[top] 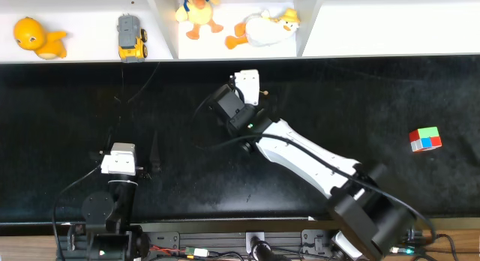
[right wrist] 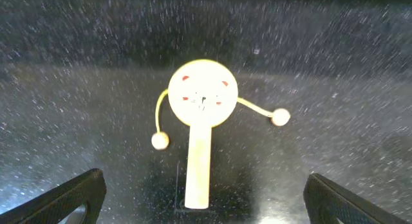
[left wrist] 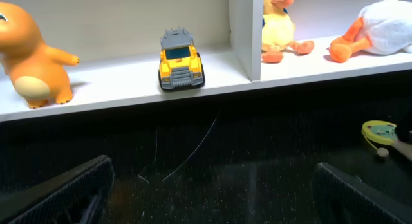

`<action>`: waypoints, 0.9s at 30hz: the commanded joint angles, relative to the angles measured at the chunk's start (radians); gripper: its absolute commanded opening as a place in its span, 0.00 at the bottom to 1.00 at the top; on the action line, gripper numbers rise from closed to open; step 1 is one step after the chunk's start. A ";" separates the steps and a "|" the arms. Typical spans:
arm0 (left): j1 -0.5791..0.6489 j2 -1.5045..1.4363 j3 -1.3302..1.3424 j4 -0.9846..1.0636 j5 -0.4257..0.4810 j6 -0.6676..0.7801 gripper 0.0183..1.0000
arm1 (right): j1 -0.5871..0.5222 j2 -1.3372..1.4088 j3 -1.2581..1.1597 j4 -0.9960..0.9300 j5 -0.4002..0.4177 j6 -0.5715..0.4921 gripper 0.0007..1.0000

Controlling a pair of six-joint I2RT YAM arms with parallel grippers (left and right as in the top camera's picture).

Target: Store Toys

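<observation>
Black speckled table [top: 375, 103], white shelf [top: 375, 21] along its far edge. From above, the right arm pretty much hides the rattle drum [right wrist: 202, 95]. It's lying flat on the table under the right gripper [right wrist: 203, 197], fingers spread wide, not touching it. Left gripper [left wrist: 212, 188] is wide open too, nothing in it, facing the yellow truck [left wrist: 181, 60]. Colour cube [top: 425, 139] sits way off right.

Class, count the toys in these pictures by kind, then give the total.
Plush ducks: 2
Orange figure: 1
Toy truck: 1
Rattle drum: 1
Colour cube: 1
Total: 6
</observation>
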 commanded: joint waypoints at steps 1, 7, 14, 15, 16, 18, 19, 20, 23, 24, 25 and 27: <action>-0.007 -0.012 -0.003 -0.001 0.017 0.018 1.00 | -0.014 0.041 0.026 -0.002 -0.040 0.074 1.00; -0.007 -0.012 -0.003 -0.001 0.017 0.018 1.00 | -0.036 0.082 0.026 0.002 -0.090 0.082 1.00; -0.007 -0.012 -0.003 -0.001 0.017 0.018 1.00 | -0.055 0.108 0.026 0.032 -0.091 0.081 1.00; -0.007 -0.012 -0.003 -0.001 0.016 0.018 1.00 | -0.055 0.112 0.026 0.036 -0.091 0.081 1.00; -0.007 -0.012 -0.003 -0.001 0.017 0.018 1.00 | -0.055 0.117 0.026 0.042 -0.092 0.081 1.00; -0.007 -0.012 -0.003 -0.001 0.017 0.018 1.00 | -0.055 0.127 0.026 0.046 -0.098 0.081 1.00; -0.007 -0.012 -0.003 -0.001 0.017 0.018 1.00 | -0.055 0.131 0.026 0.046 -0.103 0.081 1.00; -0.007 -0.012 -0.003 -0.001 0.017 0.018 1.00 | -0.055 0.135 0.026 0.046 -0.106 0.081 1.00; -0.007 -0.012 -0.003 -0.001 0.017 0.018 1.00 | -0.055 0.138 0.026 0.046 -0.117 0.081 0.96; -0.007 -0.012 -0.003 -0.001 0.017 0.018 1.00 | -0.055 0.138 0.026 0.046 -0.117 0.081 0.91; -0.007 -0.012 -0.003 -0.001 0.017 0.018 1.00 | -0.055 0.138 0.026 0.046 -0.117 0.081 0.84; -0.007 -0.012 -0.003 -0.001 0.017 0.018 1.00 | -0.055 0.138 0.026 0.046 -0.117 0.081 0.68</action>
